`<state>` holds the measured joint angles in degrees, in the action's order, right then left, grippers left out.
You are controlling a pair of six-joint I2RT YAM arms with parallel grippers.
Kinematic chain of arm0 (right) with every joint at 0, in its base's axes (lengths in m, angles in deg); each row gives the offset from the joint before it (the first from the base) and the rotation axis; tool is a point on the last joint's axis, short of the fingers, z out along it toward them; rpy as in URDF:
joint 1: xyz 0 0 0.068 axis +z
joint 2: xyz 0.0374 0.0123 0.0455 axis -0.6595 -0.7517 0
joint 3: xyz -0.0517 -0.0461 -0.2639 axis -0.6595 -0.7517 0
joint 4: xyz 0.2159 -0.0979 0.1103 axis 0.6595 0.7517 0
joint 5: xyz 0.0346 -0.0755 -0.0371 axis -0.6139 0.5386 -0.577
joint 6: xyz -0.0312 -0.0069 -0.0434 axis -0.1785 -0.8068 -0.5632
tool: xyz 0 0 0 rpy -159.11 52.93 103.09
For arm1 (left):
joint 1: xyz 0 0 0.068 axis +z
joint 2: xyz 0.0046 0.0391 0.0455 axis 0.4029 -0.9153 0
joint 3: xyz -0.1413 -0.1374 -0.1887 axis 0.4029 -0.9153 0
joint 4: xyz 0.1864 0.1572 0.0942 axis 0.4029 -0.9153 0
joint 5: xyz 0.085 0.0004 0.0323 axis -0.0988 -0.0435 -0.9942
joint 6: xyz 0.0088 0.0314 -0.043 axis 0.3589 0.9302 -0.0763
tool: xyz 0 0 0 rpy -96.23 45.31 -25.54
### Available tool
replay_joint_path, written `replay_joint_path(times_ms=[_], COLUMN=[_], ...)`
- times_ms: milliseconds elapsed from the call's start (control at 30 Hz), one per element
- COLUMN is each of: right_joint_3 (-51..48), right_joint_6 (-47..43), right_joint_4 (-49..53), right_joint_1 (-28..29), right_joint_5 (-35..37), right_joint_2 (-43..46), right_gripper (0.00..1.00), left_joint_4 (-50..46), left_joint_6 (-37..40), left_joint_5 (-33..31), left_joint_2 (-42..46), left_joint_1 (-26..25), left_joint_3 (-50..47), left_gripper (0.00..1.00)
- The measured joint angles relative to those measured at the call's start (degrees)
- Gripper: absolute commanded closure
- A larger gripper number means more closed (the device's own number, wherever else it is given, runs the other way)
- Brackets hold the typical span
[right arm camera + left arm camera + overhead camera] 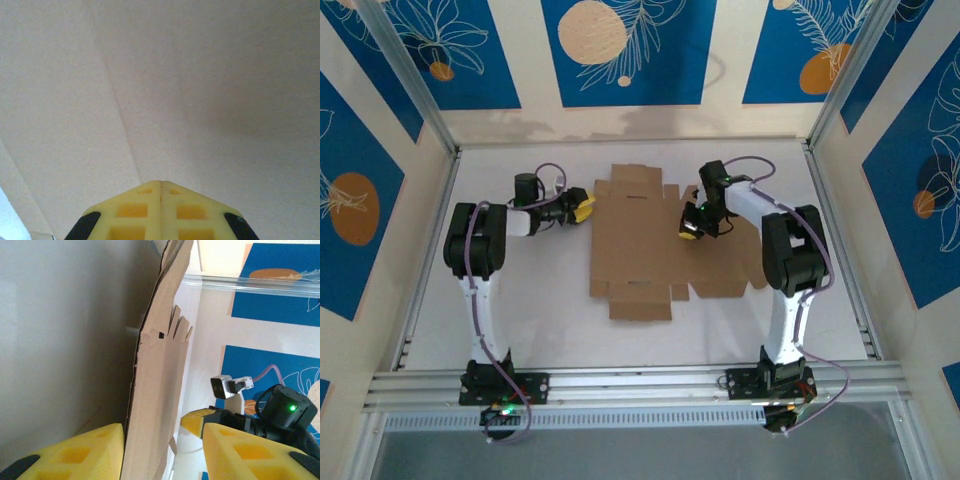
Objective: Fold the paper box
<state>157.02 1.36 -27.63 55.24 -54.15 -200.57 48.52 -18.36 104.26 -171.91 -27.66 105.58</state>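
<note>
Though flat, the paper box (640,250), edge seemingly within the left pincer (161,437).

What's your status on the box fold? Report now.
Left gripper: jaws open, astride the paper box left edge. Right gripper: jaws shut, low over its right side. Box unfolded on table. No obstructions seen.
</note>
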Motion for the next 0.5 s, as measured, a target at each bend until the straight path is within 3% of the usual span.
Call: replay_joint_path(times_ms=[300, 500], right_joint_3=[1.2, 1.6], right_joint_6=[0.5, 0.0], right_joint_4=[3.8, 4.3], right_joint_1=[-0.5, -0.4], right_joint_5=[5.6, 5.7], right_joint_2=[-4.3, -4.9], right_gripper=[0.98, 0.99], left_joint_4=[29.7, 34.2], left_joint_6=[-23.0, -27.7], left_joint_5=[0.3, 0.9], left_joint_2=[-5.4, -6.0], left_joint_1=[-1.2, -2.8], left_joint_3=[-0.8, -0.2], left_gripper=[0.58, 0.53])
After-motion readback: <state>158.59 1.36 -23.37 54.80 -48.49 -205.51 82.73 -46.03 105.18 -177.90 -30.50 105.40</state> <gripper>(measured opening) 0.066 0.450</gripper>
